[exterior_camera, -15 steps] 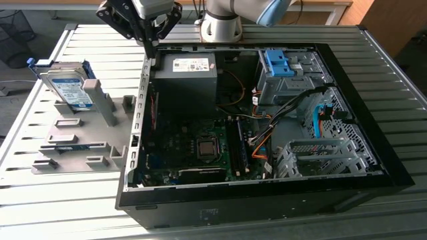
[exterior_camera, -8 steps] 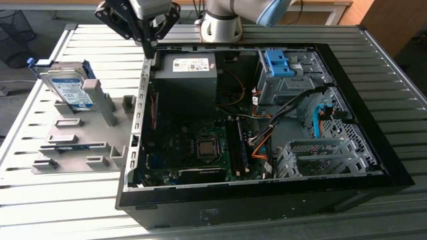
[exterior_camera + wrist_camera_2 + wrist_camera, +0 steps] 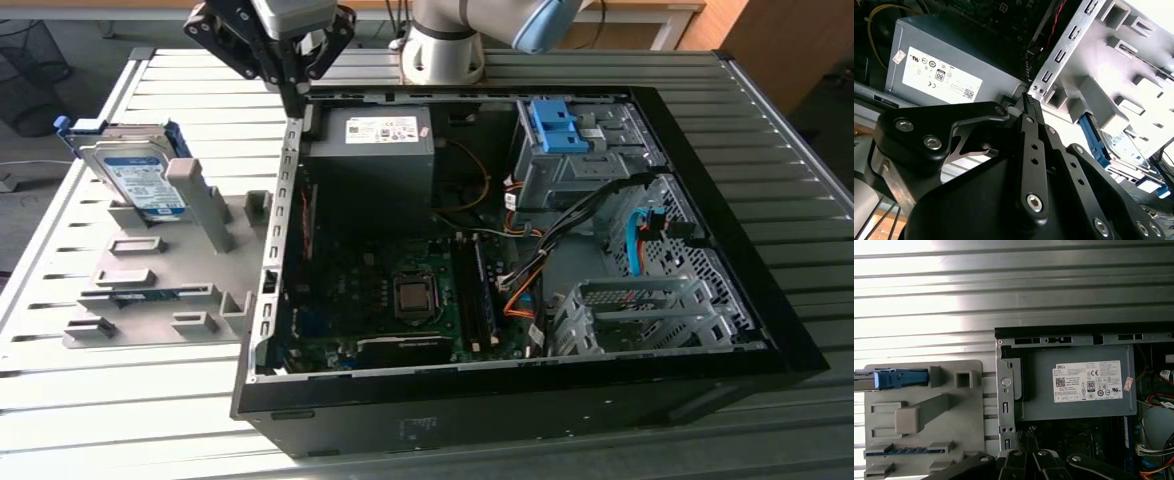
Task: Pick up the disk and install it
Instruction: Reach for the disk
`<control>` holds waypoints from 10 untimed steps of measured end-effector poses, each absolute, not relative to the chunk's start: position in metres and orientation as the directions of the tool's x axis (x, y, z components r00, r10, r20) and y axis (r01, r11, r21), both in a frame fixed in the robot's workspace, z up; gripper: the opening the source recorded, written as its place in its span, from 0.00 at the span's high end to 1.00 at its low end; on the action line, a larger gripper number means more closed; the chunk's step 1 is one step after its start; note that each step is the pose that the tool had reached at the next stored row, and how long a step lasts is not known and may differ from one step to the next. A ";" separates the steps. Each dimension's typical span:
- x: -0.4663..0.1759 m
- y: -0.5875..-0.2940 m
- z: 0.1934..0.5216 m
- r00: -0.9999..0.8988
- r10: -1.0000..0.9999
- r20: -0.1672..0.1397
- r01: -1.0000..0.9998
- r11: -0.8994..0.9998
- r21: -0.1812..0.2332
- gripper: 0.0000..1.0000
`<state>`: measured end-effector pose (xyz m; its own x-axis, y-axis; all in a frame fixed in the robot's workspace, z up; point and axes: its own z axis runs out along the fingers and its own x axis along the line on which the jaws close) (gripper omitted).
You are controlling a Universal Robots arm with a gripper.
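A white sticker (image 3: pixel 936 75) of small black print sits on the grey power-supply box (image 3: pixel 954 47) just beside the fingers (image 3: pixel 1032 145); the disk (image 3: pixel 131 172), well apart, bears a white-and-blue label (image 3: pixel 150 195).

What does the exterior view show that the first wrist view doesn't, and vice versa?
Exterior view adds: the CPU socket, the blue bracket, the arm's base, and the disk seen broadside. It stands in the gray fixture at the exterior view's left, apart from the shut gripper, which is above the case wall.
First wrist view adds: a straight-down look, with the disk edge-on as a blue strip in its slot.
Both: disk, gray fixture, power supply, ribbed table, gripper.
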<state>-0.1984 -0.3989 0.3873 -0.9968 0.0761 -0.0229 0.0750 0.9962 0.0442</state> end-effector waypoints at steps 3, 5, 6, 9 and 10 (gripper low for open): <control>-0.200 -0.399 0.387 -0.997 0.076 -0.023 0.075 0.996 0.044 0.89; -0.201 -0.399 0.387 -0.997 0.076 -0.023 0.075 0.996 0.044 0.89; -0.202 -0.399 0.387 -0.997 0.076 -0.023 0.075 0.996 0.044 0.89; -0.206 -0.399 0.387 -0.997 0.076 -0.023 0.075 0.996 0.044 0.89; -0.207 -0.398 0.386 -0.997 0.076 -0.023 0.075 0.996 0.044 0.89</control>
<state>-0.2072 -0.3982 0.3865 -0.9968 0.0763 -0.0229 0.0752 0.9962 0.0443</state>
